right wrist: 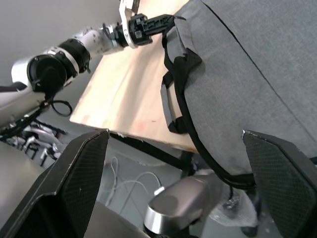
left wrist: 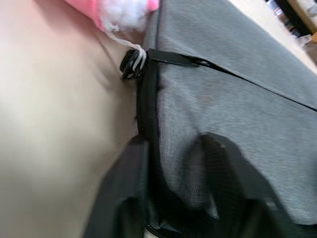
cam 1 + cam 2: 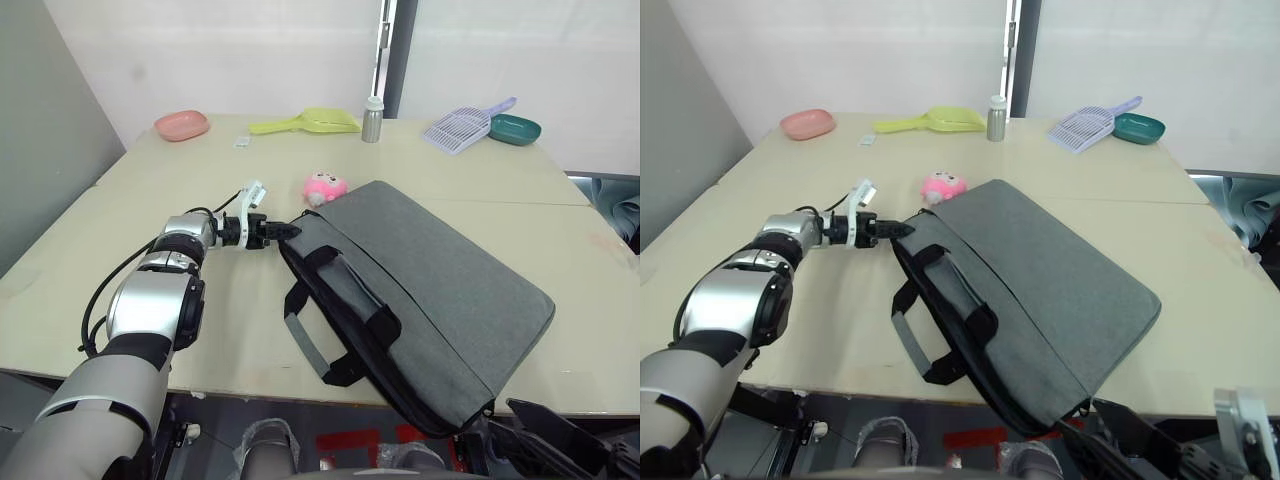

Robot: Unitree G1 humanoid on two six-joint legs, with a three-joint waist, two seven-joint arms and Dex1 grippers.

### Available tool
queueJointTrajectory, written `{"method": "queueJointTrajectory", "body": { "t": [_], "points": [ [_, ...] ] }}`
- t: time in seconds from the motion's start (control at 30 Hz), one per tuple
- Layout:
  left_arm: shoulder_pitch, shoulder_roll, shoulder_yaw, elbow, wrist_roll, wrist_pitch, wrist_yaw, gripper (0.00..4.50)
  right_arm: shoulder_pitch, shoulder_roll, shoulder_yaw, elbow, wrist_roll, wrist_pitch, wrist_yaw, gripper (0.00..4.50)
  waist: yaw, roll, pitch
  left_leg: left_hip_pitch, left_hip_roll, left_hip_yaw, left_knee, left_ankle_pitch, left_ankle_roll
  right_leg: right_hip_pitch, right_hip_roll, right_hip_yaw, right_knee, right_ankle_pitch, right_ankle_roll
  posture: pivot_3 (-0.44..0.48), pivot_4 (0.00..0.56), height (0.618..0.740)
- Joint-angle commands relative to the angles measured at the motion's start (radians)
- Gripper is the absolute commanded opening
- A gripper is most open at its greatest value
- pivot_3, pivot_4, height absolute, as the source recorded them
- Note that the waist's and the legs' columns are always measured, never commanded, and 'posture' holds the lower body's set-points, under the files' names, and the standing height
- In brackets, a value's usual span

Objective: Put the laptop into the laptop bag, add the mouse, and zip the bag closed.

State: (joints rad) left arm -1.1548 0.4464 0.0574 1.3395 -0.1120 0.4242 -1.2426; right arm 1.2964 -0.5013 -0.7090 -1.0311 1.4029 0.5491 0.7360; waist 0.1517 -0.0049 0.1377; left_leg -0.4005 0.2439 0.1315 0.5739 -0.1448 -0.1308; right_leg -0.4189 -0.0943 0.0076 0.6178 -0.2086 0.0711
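One grey laptop bag [image 3: 430,300] flat on the beige table [image 3: 120,240], lying at a slant, one corner hanging past the near edge. Black strap handles [image 3: 330,320] with grey middles spilled off its left side onto the tabletop. Black zipper [image 2: 171,58] along the top edge looks unzipped, its pull [image 2: 131,64] dangling at the far left corner next to a white cord.

Left gripper [image 3: 285,231] reached out level over the table, fingertips pressed up against that far left corner of the bag; cannot tell whether clenched or released. Right gripper [image 1: 176,163] down past the table's near edge, off the bag, its two black fingers [image 1: 81,168] spread wide apart with nothing between them.

Just beyond the bag's far corner, a pink plush toy [image 3: 325,187] with a face, close to the bag's edge. Further back near the wall: a pink dish [image 3: 182,125], a yellow scoop [image 3: 310,122], a small grey bottle [image 3: 372,119], a lavender slotted scoop [image 3: 462,127] and a teal bowl [image 3: 515,129]
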Motion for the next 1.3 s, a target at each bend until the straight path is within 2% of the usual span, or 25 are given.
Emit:
{"method": "queueJointTrajectory", "body": {
  "t": [0.03, 0.17, 0.3, 0.5, 0.63, 0.87, 0.97, 1.13, 1.2, 1.3],
  "points": [
    [0.011, 0.035, 0.001, -0.016, 0.020, 0.018, -0.049, 0.10, 0.028, -0.027, 0.057, -0.016, -0.040, -0.035, -0.010, 4.50, -0.003, 0.000, 0.000, 0.000, 0.000, 0.000, -0.001, 0.000, 0.000, 0.001, 0.000, -0.001, -0.001, 0.000, 0.000, 0.000, 0.150, 0.740],
    [0.019, 0.077, 0.024, -0.041, -0.001, 0.026, -0.062, 0.04, -0.013, -0.067, 0.086, -0.009, -0.008, -0.021, -0.117, 4.50, -0.010, 0.001, 0.000, 0.000, 0.000, -0.001, -0.002, 0.000, 0.000, 0.001, 0.000, -0.002, -0.003, 0.000, 0.000, 0.000, 0.150, 0.740],
    [0.053, 0.136, 0.038, -0.094, -0.031, 0.095, -0.168, 0.04, -0.068, -0.131, 0.108, 0.028, 0.049, 0.009, -0.202, 4.50, -0.018, 0.001, 0.001, 0.000, 0.000, -0.001, -0.003, 0.000, -0.001, 0.001, 0.001, -0.003, -0.003, 0.000, 0.000, 0.000, 0.150, 0.740],
    [0.148, 0.180, 0.039, -0.220, -0.070, 0.200, -0.221, 0.04, -0.270, -0.230, 0.208, 0.141, 0.152, 0.067, -0.386, 4.50, -0.021, 0.003, 0.001, 0.001, 0.000, -0.003, -0.004, 0.000, -0.001, 0.004, 0.000, -0.004, -0.004, 0.000, -0.001, 0.000, 0.150, 0.740],
    [0.204, 0.189, 0.040, -0.306, -0.095, 0.258, -0.203, 0.04, -0.388, -0.265, 0.259, 0.194, 0.154, 0.104, -0.475, 4.50, -0.017, 0.004, 0.002, 0.002, 0.000, -0.004, -0.003, 0.000, -0.001, 0.006, 0.000, -0.006, -0.003, 0.000, -0.001, 0.000, 0.150, 0.740],
    [0.239, 0.190, 0.051, -0.390, -0.141, 0.313, -0.164, 0.04, -0.446, -0.280, 0.292, 0.252, 0.135, 0.162, -0.515, 4.50, -0.005, 0.004, 0.002, 0.001, 0.000, -0.006, -0.003, 0.000, -0.001, 0.007, 0.000, -0.008, -0.003, -0.001, -0.002, 0.000, 0.150, 0.740],
    [0.245, 0.190, 0.051, -0.408, -0.154, 0.319, -0.151, 0.04, -0.415, -0.280, 0.226, 0.276, 0.147, 0.176, -0.487, 4.50, -0.003, 0.004, 0.002, 0.002, 0.000, -0.006, -0.003, 0.000, -0.001, 0.008, 0.000, -0.008, -0.003, -0.001, -0.002, 0.000, 0.150, 0.740],
    [0.253, 0.192, 0.058, -0.425, -0.178, 0.327, -0.142, 0.04, -0.293, -0.275, 0.068, 0.285, 0.159, 0.223, -0.346, 4.50, -0.003, 0.005, 0.002, 0.001, 0.000, -0.007, -0.002, 0.000, -0.001, 0.008, 0.000, -0.009, -0.003, -0.001, -0.003, 0.000, 0.150, 0.740],
    [0.258, 0.191, 0.054, -0.429, -0.181, 0.324, -0.135, 0.04, -0.306, -0.275, 0.065, 0.308, 0.174, 0.231, -0.360, 4.50, -0.004, 0.004, 0.002, 0.001, 0.000, -0.007, -0.002, 0.000, -0.001, 0.008, 0.000, -0.009, -0.004, -0.001, -0.003, 0.000, 0.150, 0.740],
    [0.264, 0.186, 0.052, -0.438, -0.189, 0.326, -0.134, 0.04, -0.384, -0.280, 0.143, 0.319, 0.164, 0.247, -0.412, 4.50, -0.006, 0.004, 0.002, 0.001, 0.000, -0.007, 0.000, 0.000, -0.001, 0.009, 0.000, -0.009, -0.003, -0.001, -0.003, 0.000, 0.150, 0.740]
  ]
}}
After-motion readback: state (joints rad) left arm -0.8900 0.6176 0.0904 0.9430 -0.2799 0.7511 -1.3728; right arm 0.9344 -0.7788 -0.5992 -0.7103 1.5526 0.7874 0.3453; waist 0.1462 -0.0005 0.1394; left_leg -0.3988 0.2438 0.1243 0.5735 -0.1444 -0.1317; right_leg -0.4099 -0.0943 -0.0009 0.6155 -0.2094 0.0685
